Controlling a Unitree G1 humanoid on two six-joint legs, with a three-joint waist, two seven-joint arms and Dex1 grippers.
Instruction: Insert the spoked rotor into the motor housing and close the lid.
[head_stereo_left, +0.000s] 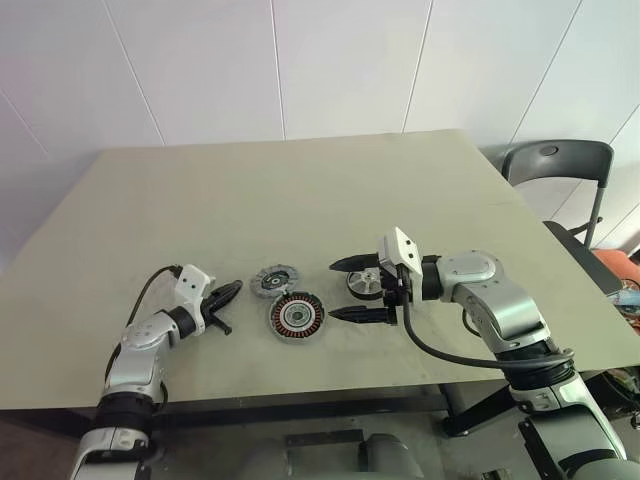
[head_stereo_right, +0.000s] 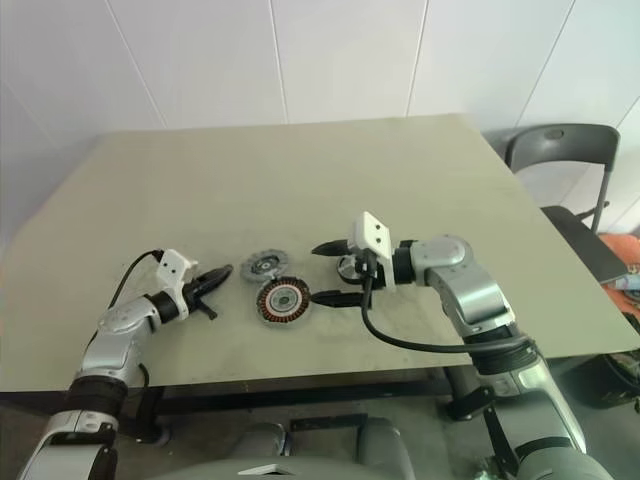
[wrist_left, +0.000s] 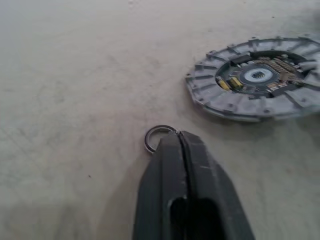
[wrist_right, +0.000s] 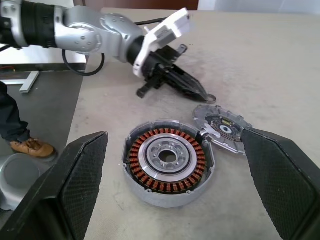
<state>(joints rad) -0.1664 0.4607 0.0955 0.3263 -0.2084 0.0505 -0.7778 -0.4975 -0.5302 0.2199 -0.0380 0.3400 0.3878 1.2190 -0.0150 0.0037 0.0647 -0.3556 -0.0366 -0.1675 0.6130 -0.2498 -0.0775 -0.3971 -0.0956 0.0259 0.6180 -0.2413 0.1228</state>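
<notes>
L gripper (wrist_left: 180, 137) pinching a small washer ring (wrist_left: 154, 137); R gripper (head_stereo_left: 352, 289) wide open w/ nothing in it.

On the table (head_stereo_left: 300, 190) we see the motor housing (head_stereo_left: 297, 316), copper windings up, near the front edge. The lid (head_stereo_left: 270, 280) lies flat at about 11 o'clock from it, just beside. The spoked rotor (head_stereo_left: 364, 284) sits at about 2 o'clock from the housing, below the R gripper. L gripper is at 9 o'clock of the lid, tips meeting on the ring. Chair (head_stereo_left: 556, 165) past the table's R corner.
</notes>
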